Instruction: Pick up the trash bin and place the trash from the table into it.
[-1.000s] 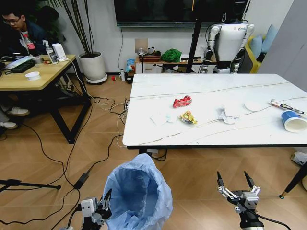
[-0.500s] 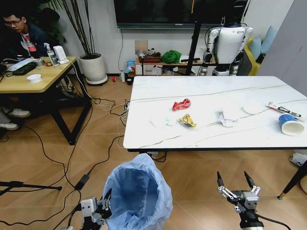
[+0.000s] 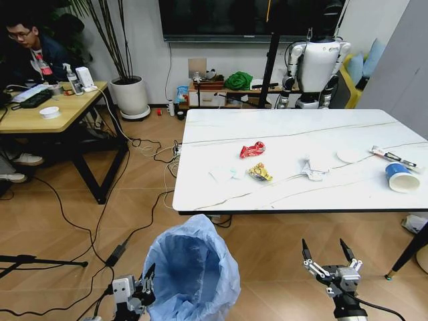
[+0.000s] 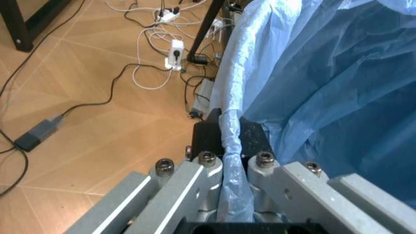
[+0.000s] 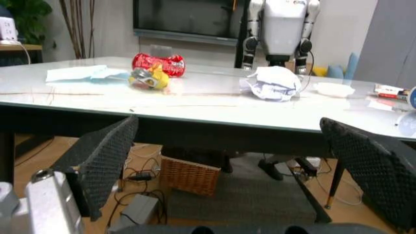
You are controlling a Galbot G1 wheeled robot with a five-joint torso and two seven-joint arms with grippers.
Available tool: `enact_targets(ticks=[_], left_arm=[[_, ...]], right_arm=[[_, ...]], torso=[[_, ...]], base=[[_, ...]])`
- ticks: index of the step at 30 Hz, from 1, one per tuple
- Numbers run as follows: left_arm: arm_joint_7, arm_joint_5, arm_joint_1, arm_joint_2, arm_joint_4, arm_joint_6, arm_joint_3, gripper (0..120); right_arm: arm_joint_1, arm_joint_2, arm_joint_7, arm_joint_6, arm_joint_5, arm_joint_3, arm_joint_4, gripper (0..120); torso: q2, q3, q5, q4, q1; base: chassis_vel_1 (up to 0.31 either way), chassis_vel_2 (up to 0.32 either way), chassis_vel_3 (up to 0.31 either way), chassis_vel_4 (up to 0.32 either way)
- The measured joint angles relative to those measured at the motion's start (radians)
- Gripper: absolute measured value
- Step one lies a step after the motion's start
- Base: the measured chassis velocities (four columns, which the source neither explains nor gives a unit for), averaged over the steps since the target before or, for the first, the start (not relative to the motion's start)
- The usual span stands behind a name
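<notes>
Marble desk ahead, litter on top, bin already in your left pincer.
Your left pincer is clamped on the bag's bunched rim, so carry gently or the thin film may slip out. Your right pincer hangs wide and empty short of the desk edge. Bring the bin close under that edge first, then reach for the crushed red can and yellow wrapper.

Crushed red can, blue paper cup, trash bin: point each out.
crushed red can (image 3: 252,150), head view, middle of the crumpled can.
blue paper cup (image 3: 400,178), head view, its open white mouth.
trash bin (image 3: 190,271), head view, inside of the blue liner bag.
</notes>
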Motion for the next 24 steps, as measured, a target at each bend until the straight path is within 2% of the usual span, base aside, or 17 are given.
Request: enact_targets(ticks=[13,24], left_arm=[[-0.01,0.001,0.0,-0.001,-0.001,-0.001,0.001,0],[-0.026,0.003,-0.003,0.0,0.0,-0.012,0.003,0]], right_arm=[[-0.002,0.0,0.0,0.001,0.001,0.0,0.0,100],[-0.003,0.001,0.0,0.003,-0.002,-0.001,0.0,100]], torso=[[0.061,0.033,0.0,0.0,0.028],[0.132,0.072,0.0,0.0,0.06]], base=[[0.0,0.0,0.0,0.0],[0.0,0.0,0.0,0.0]])
